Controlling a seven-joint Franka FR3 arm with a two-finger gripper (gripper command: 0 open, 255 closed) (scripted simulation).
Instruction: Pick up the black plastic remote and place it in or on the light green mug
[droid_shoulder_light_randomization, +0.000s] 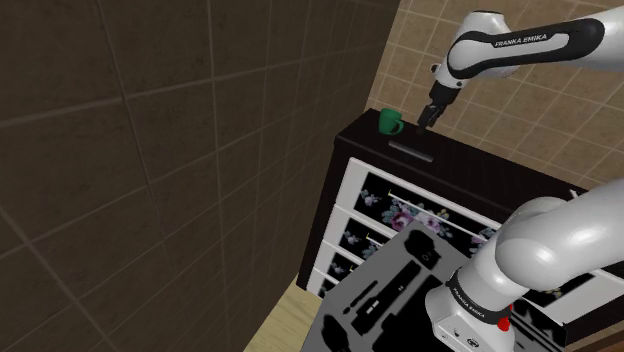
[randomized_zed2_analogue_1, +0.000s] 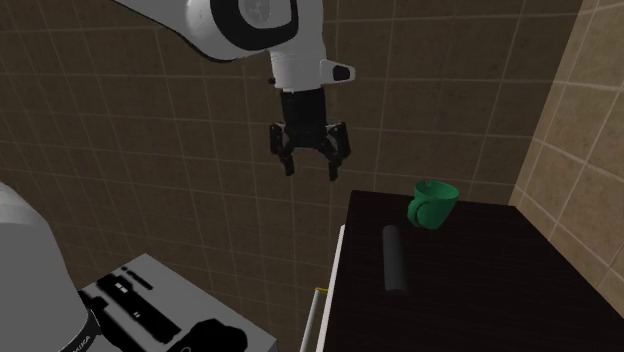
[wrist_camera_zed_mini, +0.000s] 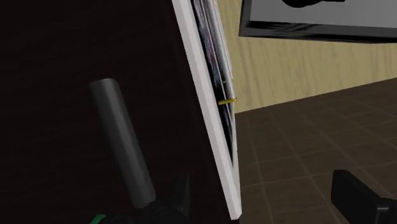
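Observation:
A dark grey, bar-shaped remote (droid_shoulder_light_randomization: 410, 149) (randomized_zed2_analogue_1: 394, 259) (wrist_camera_zed_mini: 122, 140) lies flat on the dark dresser top (randomized_zed2_analogue_1: 480, 300) (droid_shoulder_light_randomization: 470, 170). The green mug (droid_shoulder_light_randomization: 390, 122) (randomized_zed2_analogue_1: 432, 203) stands upright just beyond the remote's far end, handle toward the dresser's front edge. My black gripper (droid_shoulder_light_randomization: 432, 112) (randomized_zed2_analogue_1: 310, 160) (wrist_camera_zed_mini: 264, 191) hangs open in the air with nothing between its fingers. It is well above the dresser's front edge, off to the side of the remote and apart from both things. One finger (wrist_camera_zed_mini: 181, 197) shows close to the remote's end, where a green sliver of the mug (wrist_camera_zed_mini: 95, 219) appears.
The dresser has a white front frame (wrist_camera_zed_mini: 213, 114) and floral drawer fronts (droid_shoulder_light_randomization: 400, 215). Brown tiled walls (randomized_zed2_analogue_1: 150, 150) stand behind and beside it. The stand's top (droid_shoulder_light_randomization: 390, 280) with black cut-outs sits below, on a wood-look floor (wrist_camera_zed_mini: 299, 70).

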